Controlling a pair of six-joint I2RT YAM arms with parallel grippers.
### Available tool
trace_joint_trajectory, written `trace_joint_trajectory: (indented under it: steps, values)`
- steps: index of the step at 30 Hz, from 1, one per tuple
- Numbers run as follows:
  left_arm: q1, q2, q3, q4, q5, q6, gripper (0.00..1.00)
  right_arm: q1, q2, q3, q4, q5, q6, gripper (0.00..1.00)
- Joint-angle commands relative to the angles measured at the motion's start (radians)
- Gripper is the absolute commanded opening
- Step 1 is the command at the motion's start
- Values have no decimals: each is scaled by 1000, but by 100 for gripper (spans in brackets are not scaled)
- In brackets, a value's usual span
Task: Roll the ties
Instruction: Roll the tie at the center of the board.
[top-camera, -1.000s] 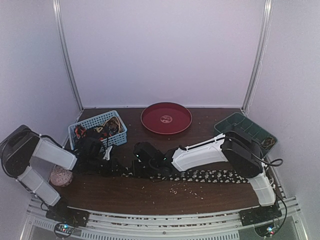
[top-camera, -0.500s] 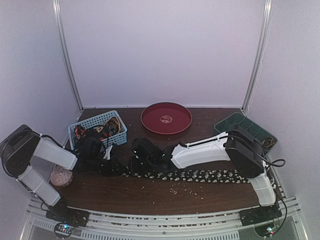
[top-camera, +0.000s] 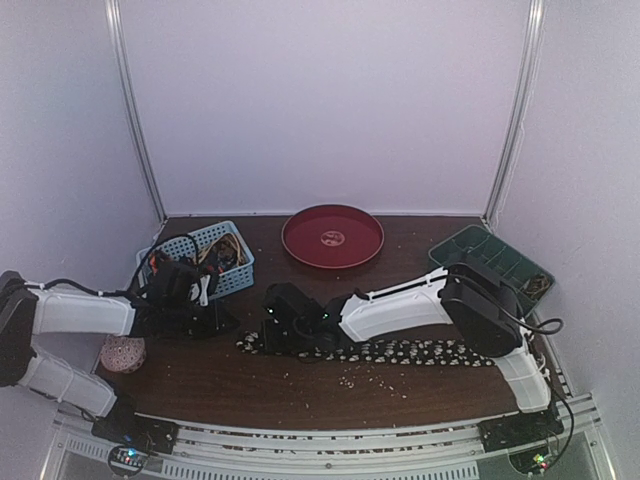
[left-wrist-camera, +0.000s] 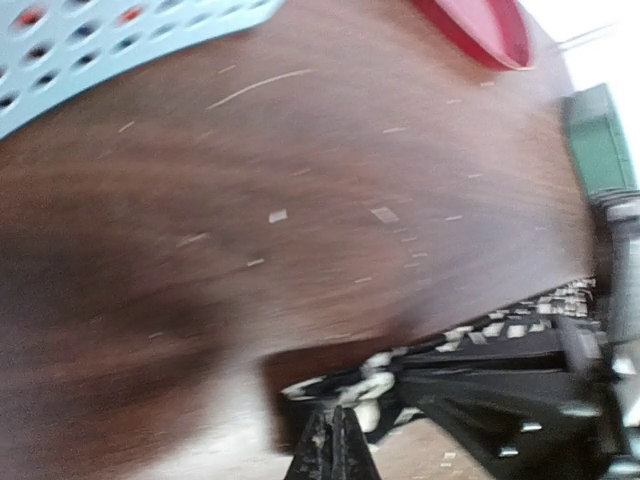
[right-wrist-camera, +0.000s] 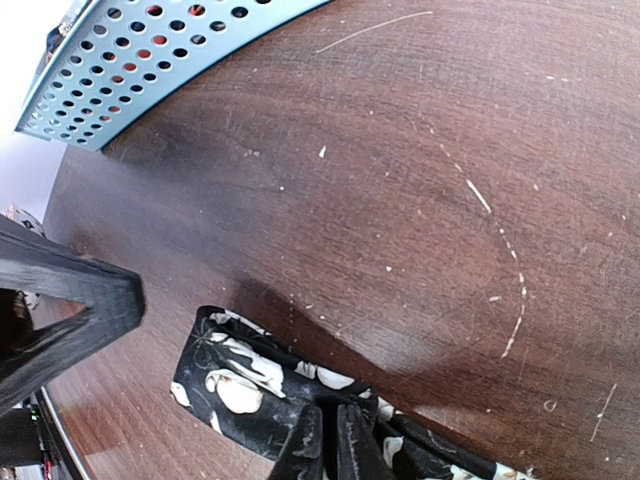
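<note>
A dark tie with pale speckles (top-camera: 400, 352) lies flat along the table's front, its left end near my right gripper. My right gripper (top-camera: 268, 335) is shut on the tie close to that end. The right wrist view shows its fingers (right-wrist-camera: 312, 445) pinching the fabric (right-wrist-camera: 235, 385). My left gripper (top-camera: 218, 322) is shut and empty, just left of the tie's end. In the blurred left wrist view its closed tips (left-wrist-camera: 338, 450) point at the tie's end (left-wrist-camera: 375, 385). Other ties, dark, orange and red (top-camera: 190, 262), lie bundled in the blue basket (top-camera: 238, 272).
A red round plate (top-camera: 333, 236) sits at the back centre. A green compartment tray (top-camera: 490, 258) stands at the right. A pinkish speckled ball (top-camera: 122, 352) lies at the front left under my left arm. Pale crumbs (top-camera: 350, 378) are scattered in front of the tie.
My left arm has drawn back to the left and off the tie, leaving the tie's left end uncovered. My right gripper has shifted slightly left, still on the tie.
</note>
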Motion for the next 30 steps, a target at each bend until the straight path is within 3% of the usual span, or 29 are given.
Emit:
trace_joint_trajectory:
  steps: [1,6,17,30]
  values:
    - [-4,33,-16,-73,-102,19,0,10,-31,-36,-14,-32,33,8]
    - [-4,56,-23,-67,-125,20,0,11,-31,-43,-24,-22,35,8]
    - [-6,161,-51,97,5,11,0,11,-46,-84,0,-8,38,7]
    - [-6,100,-90,219,162,-66,0,11,-89,-162,89,-1,46,5]
